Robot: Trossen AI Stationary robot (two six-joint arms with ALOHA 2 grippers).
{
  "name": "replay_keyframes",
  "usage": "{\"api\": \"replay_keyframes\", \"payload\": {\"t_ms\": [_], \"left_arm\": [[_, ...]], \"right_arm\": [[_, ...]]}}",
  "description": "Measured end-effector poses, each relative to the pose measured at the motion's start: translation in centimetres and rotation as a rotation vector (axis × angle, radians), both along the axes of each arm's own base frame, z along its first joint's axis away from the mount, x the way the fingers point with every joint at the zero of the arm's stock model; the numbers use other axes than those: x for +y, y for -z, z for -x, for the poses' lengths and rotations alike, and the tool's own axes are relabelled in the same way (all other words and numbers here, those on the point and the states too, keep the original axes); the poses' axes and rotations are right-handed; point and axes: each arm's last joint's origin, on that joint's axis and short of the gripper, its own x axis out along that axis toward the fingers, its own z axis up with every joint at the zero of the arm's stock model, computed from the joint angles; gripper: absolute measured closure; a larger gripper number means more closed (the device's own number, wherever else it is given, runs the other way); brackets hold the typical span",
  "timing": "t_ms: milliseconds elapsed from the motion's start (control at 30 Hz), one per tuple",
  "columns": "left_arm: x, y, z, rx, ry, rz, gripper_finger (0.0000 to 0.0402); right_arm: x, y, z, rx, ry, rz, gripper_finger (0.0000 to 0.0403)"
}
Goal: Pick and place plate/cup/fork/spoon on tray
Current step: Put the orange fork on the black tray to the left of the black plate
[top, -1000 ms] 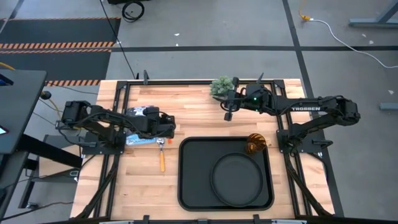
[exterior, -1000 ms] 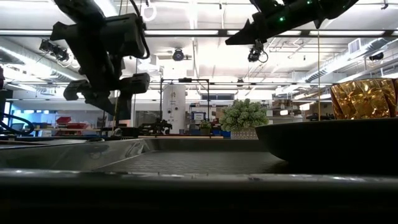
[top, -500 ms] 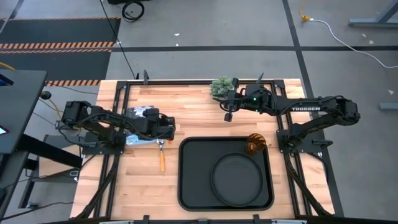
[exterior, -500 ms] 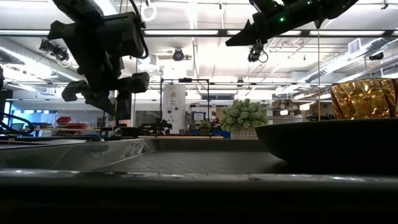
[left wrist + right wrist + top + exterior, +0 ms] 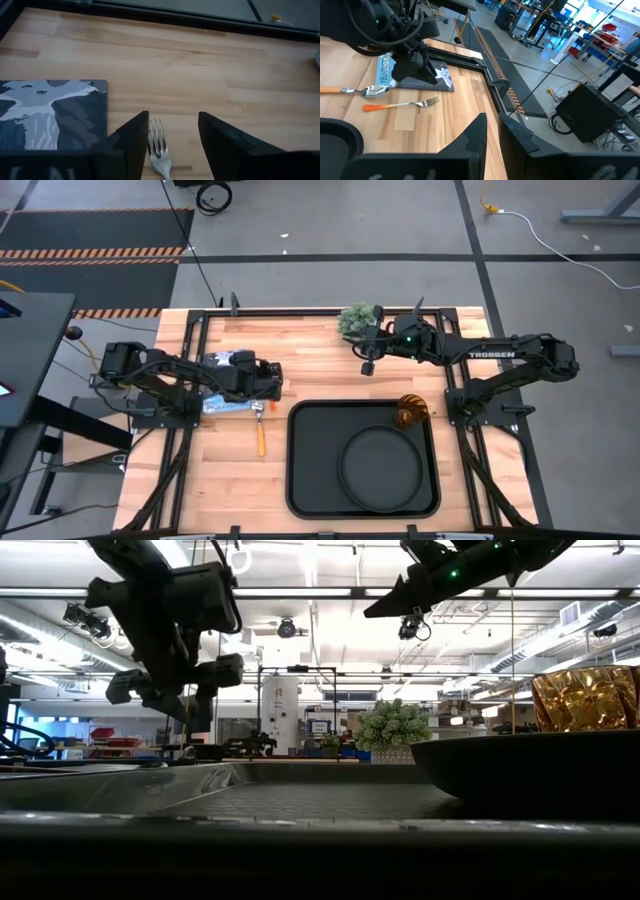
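Silver tines of the fork [image 5: 156, 137] lie between my parted left fingers [image 5: 131, 142], my left gripper [image 5: 268, 383] hovering wide above the wooden table [image 5: 320, 360] beside a grey-and-white booklet [image 5: 47, 112]. Just past the fork lies the spoon [image 5: 355, 90]. Farther right, the plate [image 5: 380, 465] sits in the tray [image 5: 300, 470], the cup [image 5: 411, 410] at its far corner. My right gripper [image 5: 367, 358], fingers nearly together, waits by the potted plant [image 5: 356, 318].
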Motion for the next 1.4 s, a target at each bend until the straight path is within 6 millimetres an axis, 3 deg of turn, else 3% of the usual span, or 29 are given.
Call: {"api": "replay_keyframes", "payload": {"t_ms": [667,1133,1400], "left_arm": [[0.4,0.0,0.0,0.001,-0.016,0.008,0.0228],[1.2,0.6,0.0,-0.014,-0.013,0.271,0.0228],[2.9,3.1,-0.7,0.046,-0.008,0.442,0.0232]], "right_arm": [[0.0,0.0,-0.3,-0.014,-0.030,0.019,0.0349],[0.1,-0.1,-0.4,-0.030,-0.086,0.008,0.0349],[0.4,-0.2,-0.5,-0.043,-0.175,-0.009,0.0349]]}}
